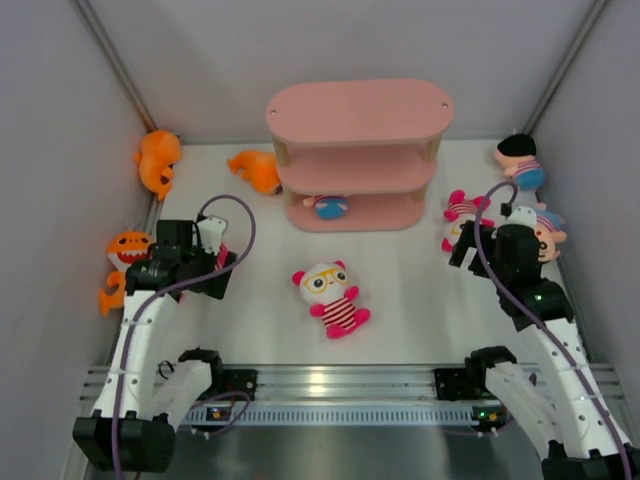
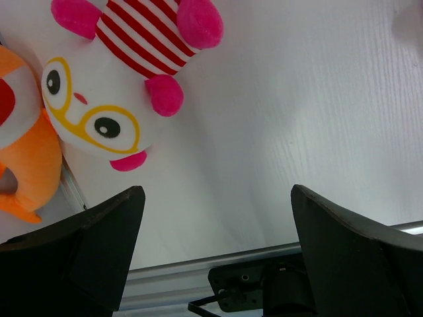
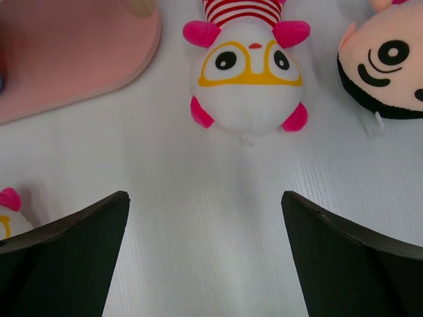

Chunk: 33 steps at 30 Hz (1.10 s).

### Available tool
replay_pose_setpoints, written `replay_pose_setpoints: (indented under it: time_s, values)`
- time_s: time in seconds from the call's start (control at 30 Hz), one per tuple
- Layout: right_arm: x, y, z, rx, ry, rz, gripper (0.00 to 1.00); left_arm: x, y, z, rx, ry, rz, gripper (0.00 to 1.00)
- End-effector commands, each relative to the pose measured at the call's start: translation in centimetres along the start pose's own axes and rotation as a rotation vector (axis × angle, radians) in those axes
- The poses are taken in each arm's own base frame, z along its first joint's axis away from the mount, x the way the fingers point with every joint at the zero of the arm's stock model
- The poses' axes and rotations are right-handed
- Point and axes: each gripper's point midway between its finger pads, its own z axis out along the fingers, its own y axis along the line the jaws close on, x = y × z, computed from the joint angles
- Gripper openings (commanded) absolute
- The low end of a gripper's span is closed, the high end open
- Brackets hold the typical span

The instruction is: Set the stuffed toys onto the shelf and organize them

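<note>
White tabletop between grey walls, pink shelf at back

The white table holds a pink shelf at the middle of its far edge. A small blue doll lies on the shelf's bottom board. A glasses toy lies on its back in the middle of the table.

On the left are three orange ones — a first shark in the far corner, a second shark just beside the shelf, and a third shark at the left edge. A second glasses toy lies against the third shark.

By the right edge lie a black-haired doll, another doll and a third glasses toy.
</note>
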Motion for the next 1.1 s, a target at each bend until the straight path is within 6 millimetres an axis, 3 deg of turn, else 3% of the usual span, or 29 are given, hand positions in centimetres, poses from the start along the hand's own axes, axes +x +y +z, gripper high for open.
replay_pose_setpoints:
  time_s: [0.0,0.13,0.27,0.37,0.43,0.47,0.5,0.57,0.63,0.7,0.73,0.8,0.93,1.07]
  values:
    - [-2.7,-0.2,-1.6,-0.001,-0.091,0.011,0.99,-1.1,0.4,-0.5,-0.026,-0.060,-0.005,0.98]
    - [-3.5,1.0,-3.1,-0.085,-0.123,-0.012,0.99,-1.5,0.2,-0.9,-0.016,-0.084,0.002,0.98]
    - [-4.8,6.3,-5.9,-0.402,-0.168,-0.117,0.99,-1.0,-0.1,-0.6,-0.001,-0.075,0.017,0.98]
    - [-5.5,12.1,-9.1,-0.767,-0.216,-0.183,0.91,-0.5,0.0,-0.3,-0.006,-0.058,0.015,0.98]
    - [-6.1,14.5,-9.3,-0.857,-0.256,-0.216,0.90,-0.2,0.0,0.0,-0.010,-0.044,0.015,0.98]
    - [-6.4,14.2,-8.1,-0.789,-0.289,-0.265,0.90,0.0,0.0,0.2,-0.012,-0.036,0.011,0.98]
    - [-5.0,16.1,-8.5,-0.830,-0.279,-0.348,0.90,0.1,0.1,0.2,-0.015,-0.031,0.011,0.98]
    - [-2.9,17.5,-6.9,-0.795,-0.295,-0.607,0.89,0.4,0.2,0.5,-0.022,-0.020,0.002,0.98]
    - [1.8,20.4,-7.7,-0.916,-0.260,-0.844,0.87,0.8,0.2,0.6,-0.022,-0.011,-0.001,0.98]
    - [6.9,21.8,-9.8,-1.134,-0.222,-1.092,0.85,1.3,0.6,0.7,-0.050,0.004,-0.002,0.98]
    - [8.9,22.0,-9.7,-1.182,-0.199,-1.179,0.85,1.5,0.7,0.7,-0.057,0.005,0.000,0.98]
    - [11.4,22.8,-9.9,-1.224,-0.195,-1.261,0.85,1.7,0.8,0.8,-0.063,0.007,0.002,0.98]
    - [16.0,22.8,-7.5,-1.184,-0.128,-1.439,0.83,2.1,0.8,1.2,-0.064,0.020,0.006,0.98]
    - [18.2,23.5,-5.5,-1.162,-0.129,-1.567,0.82,2.1,0.7,1.4,-0.059,0.025,0.011,0.98]
